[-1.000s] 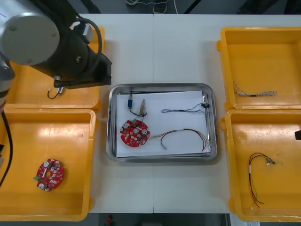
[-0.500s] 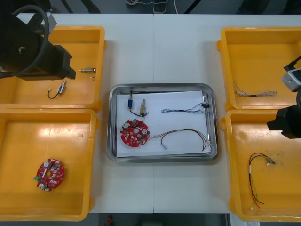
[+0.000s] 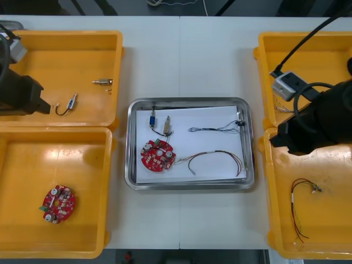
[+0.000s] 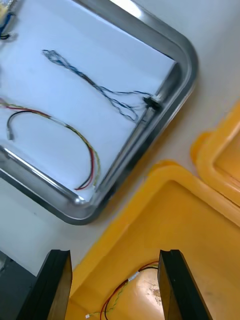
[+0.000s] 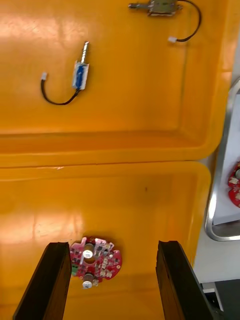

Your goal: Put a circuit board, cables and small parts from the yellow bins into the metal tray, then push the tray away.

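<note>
The metal tray (image 3: 187,186), white inside, lies mid-table. It holds a red circuit board (image 3: 158,155), two small metal parts (image 3: 159,122), a blue and white cable (image 3: 214,128) and a red and yellow cable (image 3: 215,159). My right arm (image 3: 319,118) hangs over the right bins beside the tray. Its gripper (image 4: 116,290) is open above the front right bin's rim (image 4: 150,185), just off the tray's corner (image 4: 175,90). At the table's left edge, my left gripper (image 5: 111,282) stands open over the back left bin, behind a second circuit board (image 5: 95,260) in the front left bin (image 3: 33,165).
The back left bin (image 3: 66,49) holds two small metal parts (image 3: 102,82) with black leads. A red and yellow cable (image 3: 300,209) lies in the front right bin (image 3: 330,231). A twisted cable (image 3: 308,109) lies in the back right bin (image 3: 308,55).
My left arm has pulled back from beside the tray to the table's left edge. My right arm has come in from the right edge toward the tray. The tray's contents have not moved.
</note>
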Tool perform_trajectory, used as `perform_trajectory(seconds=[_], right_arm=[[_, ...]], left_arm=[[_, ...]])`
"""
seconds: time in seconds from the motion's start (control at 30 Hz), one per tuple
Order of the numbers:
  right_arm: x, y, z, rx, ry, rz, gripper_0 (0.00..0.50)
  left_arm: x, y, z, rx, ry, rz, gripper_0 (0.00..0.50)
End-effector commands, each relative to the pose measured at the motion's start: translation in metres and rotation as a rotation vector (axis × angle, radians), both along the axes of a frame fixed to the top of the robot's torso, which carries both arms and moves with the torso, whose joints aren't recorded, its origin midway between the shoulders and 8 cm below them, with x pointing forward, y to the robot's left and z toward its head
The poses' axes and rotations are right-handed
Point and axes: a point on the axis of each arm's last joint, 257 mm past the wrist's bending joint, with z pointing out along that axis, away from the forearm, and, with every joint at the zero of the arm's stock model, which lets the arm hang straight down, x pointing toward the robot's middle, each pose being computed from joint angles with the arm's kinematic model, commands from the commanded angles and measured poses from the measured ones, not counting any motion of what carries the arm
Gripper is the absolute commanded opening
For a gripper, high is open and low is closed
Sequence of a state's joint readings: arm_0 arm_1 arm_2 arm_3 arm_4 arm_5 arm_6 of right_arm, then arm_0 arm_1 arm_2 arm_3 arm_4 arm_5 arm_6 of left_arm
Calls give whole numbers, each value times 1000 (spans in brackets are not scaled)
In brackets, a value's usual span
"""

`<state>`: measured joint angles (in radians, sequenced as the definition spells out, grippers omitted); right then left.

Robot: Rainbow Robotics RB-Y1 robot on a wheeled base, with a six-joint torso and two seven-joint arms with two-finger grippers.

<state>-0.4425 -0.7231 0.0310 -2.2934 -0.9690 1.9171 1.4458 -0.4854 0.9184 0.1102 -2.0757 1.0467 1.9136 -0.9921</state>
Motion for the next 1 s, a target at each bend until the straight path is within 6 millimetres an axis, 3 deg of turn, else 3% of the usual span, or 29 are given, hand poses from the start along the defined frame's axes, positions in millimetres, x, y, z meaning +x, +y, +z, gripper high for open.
perform_trajectory(seconds=[0.03,0.33,0.53,0.73,1.0], right_arm=[[-3,28,4,-92,-30,109,500],[-13,86,-18,-214,-45,307,500],[-24,125,-44,-287,-18,433,500],[-29,157,-67,-339,-35,580,500],[-31,176,-95,-408,-84,744,500]], left_arm=[[-20,34,3,95,-1,-10,500],[-44,53,-19,109,60,-3,500],[-64,65,-36,128,97,9,500],[-67,71,-40,157,97,12,500],[-60,72,-44,150,64,19,500]])
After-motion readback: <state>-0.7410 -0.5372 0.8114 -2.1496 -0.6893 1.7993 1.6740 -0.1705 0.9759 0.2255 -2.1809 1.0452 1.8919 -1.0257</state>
